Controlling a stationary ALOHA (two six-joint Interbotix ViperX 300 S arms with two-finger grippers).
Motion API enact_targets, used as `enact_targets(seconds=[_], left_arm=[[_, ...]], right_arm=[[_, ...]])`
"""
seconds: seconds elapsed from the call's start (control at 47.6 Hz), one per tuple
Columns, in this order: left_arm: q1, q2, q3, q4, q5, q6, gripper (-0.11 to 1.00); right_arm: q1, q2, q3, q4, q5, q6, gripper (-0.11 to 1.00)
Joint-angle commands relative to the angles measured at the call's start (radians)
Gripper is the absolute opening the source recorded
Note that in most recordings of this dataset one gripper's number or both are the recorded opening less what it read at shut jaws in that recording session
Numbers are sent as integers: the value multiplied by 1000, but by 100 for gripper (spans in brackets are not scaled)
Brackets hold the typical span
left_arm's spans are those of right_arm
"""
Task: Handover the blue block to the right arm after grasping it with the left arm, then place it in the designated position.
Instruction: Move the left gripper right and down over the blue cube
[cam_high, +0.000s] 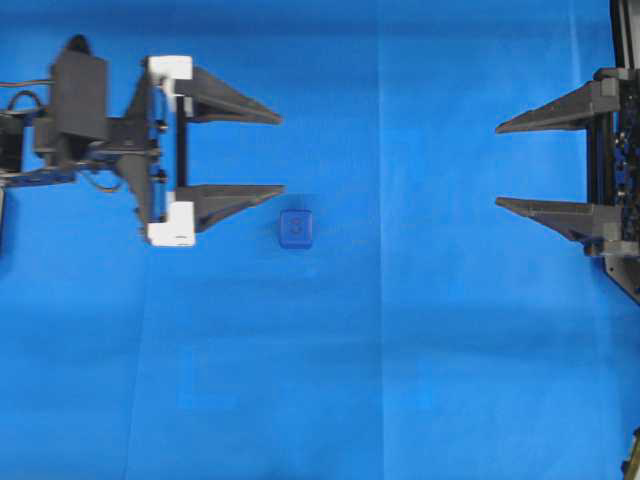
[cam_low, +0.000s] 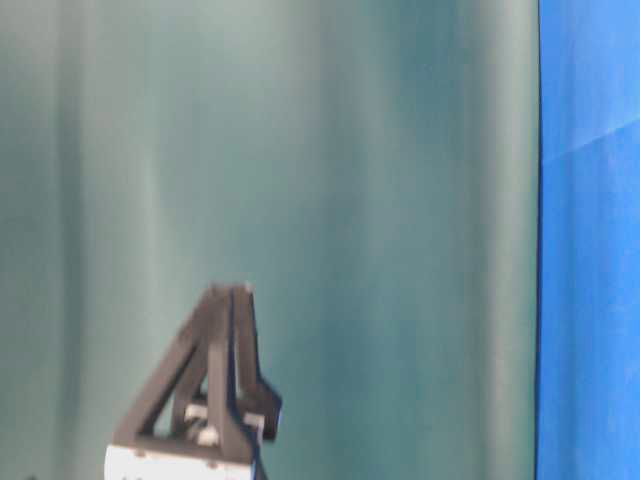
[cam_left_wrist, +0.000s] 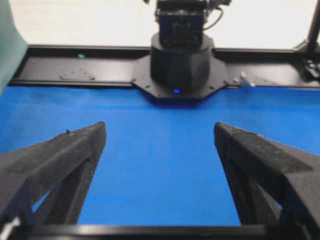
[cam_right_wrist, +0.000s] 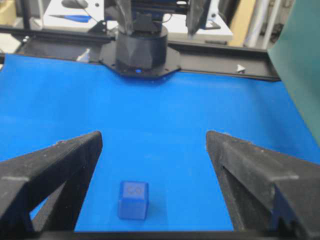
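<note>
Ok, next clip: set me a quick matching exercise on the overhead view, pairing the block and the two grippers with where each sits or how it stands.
Things:
1. blue block
2. left gripper
3. right gripper

Descriptions:
A. open, at the right edge, fingers pointing left
B. lying free on the blue cloth, just past one lower fingertip
C. open, white brackets, fingers pointing right

Pairs: 1-B, 2-C, 3-A

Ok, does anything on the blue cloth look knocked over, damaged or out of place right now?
Nothing stands out. The blue block sits flat on the cloth, intact, just outside the open left gripper, near its lower fingertip. The right gripper is open too, well clear.
</note>
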Motion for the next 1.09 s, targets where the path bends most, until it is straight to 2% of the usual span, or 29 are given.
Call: enact_targets(seconds=[0.0,0.189,0.399,0.568,0.82,1.072], left_arm=[[8,26,-64,2,12,3,92],[20,67,-117,0,64,2,92],[25,67,-118,2,77,-9,92],[26,66,-130,0,153,-9,92],[29,92,-229,2,485,-5,92],[31,132,-376,2,856,3,92]], right_arm=[[-2,5,-26,3,-11,0,97],[-2,5,-25,2,-11,0,97],[-2,5,-26,0,-9,0,97],[-2,3,-26,0,-8,-2,97],[-2,5,-25,0,-5,-2,97],[-2,6,-25,0,3,-2,97]])
